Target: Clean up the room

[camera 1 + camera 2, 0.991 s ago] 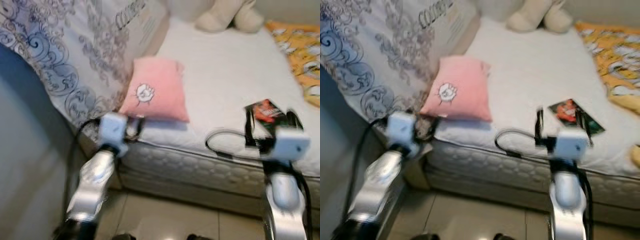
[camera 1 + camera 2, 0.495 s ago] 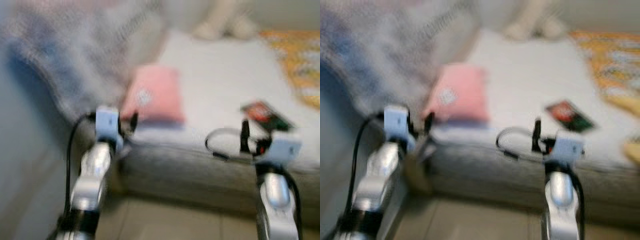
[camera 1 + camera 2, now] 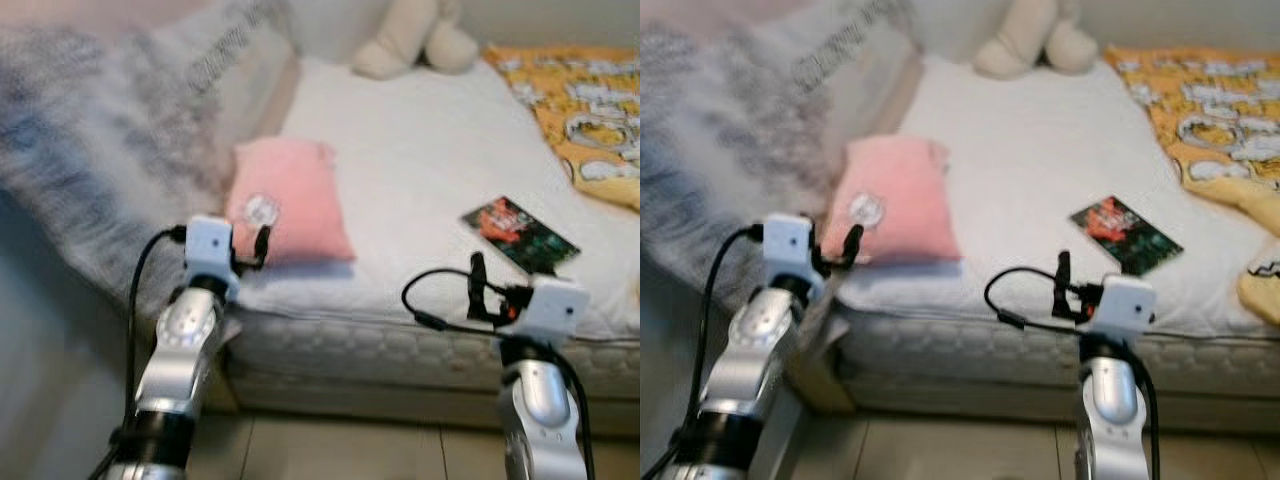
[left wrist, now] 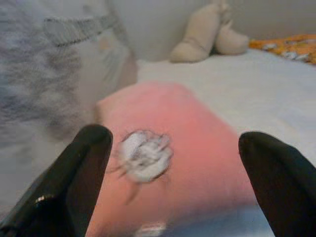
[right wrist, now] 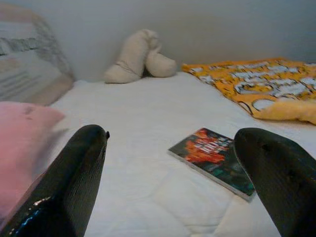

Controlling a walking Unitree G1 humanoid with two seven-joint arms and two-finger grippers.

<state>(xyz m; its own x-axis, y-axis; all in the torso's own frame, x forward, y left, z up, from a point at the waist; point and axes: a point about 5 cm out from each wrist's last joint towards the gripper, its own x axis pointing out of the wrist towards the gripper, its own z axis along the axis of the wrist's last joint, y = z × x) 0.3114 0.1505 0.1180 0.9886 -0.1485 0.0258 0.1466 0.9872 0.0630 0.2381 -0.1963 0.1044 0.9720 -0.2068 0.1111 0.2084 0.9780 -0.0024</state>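
two grippers: both raised at the near edge of the bed (image 3: 420,340), neither holding anything
left gripper (image 4: 177,168): fingers spread wide, aimed at the pink pillow (image 3: 287,200), just short of it
right gripper (image 5: 177,173): fingers spread wide, pointing over the mattress toward the book (image 3: 520,233), apart from it
pink pillow: lies on the white mattress near the bed's left edge, white emblem facing up
book: flat on the mattress, right of the pillow
beyond: beige plush toy (image 3: 405,40) at the far end, orange patterned blanket (image 3: 580,120) along the right
left side: grey patterned duvet (image 3: 100,150), blurred

Patterned bedding (image 3: 90,170) blurred, plush toy (image 3: 405,40) cut off at top edge
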